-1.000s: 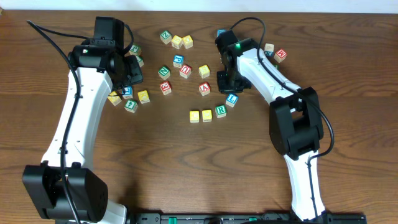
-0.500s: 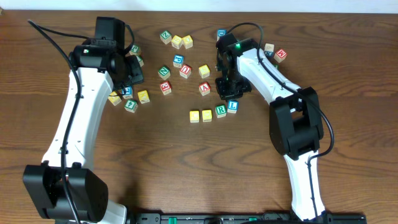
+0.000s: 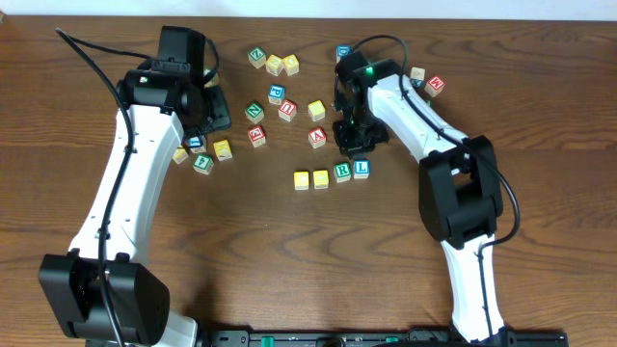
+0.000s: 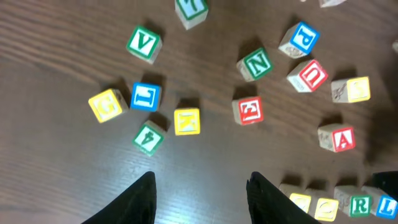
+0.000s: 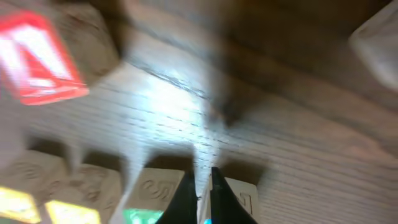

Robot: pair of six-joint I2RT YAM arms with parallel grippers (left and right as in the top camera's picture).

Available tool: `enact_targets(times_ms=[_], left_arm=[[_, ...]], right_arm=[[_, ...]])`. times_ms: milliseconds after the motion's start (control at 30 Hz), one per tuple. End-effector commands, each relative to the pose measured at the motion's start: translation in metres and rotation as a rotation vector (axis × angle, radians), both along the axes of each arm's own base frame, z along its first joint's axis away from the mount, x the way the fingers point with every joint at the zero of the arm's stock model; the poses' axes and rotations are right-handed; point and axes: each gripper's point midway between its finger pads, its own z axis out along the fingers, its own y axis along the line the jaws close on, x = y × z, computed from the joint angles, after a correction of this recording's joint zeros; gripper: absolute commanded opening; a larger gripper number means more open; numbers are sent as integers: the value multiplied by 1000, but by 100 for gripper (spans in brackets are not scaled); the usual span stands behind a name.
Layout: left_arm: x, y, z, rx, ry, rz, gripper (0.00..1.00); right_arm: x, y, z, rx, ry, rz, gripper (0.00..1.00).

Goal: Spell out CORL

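Four cubes stand in a row on the wooden table: two yellow-topped ones [image 3: 302, 179] [image 3: 321, 178], the green R cube [image 3: 342, 173] and the blue L cube [image 3: 361, 169]. My right gripper [image 3: 353, 143] hovers just behind the R and L cubes. In the right wrist view it [image 5: 200, 190] is shut with nothing in it, its tips over the gap between the R cube [image 5: 155, 193] and the L cube [image 5: 241, 199]. My left gripper [image 3: 216, 114] is at the far left, open and empty [image 4: 202, 186], above loose cubes. The row shows at the left wrist view's lower right, ending in the L cube [image 4: 387, 206].
Loose letter cubes lie scattered behind the row, among them a red A cube [image 3: 317, 137] close to the right gripper, a green V cube [image 3: 256, 57] and a cluster under the left arm [image 3: 202, 162]. Two more cubes [image 3: 436, 85] sit at the back right.
The right gripper moved toward the row and closed fully. The L cube slid forward into line beside the R cube. The left arm shifted slightly right.
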Motion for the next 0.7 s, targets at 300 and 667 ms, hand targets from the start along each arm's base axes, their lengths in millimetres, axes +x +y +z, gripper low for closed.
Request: enact_targets(times_ms=[300,667], left_arm=[[-1,20,74,66,-197,6,47],[-24,88,80,128,-160,186,47]], right_arm=[[-4,36,113,176,-222,61,12],[-50,120,79,207,-150,172,11]])
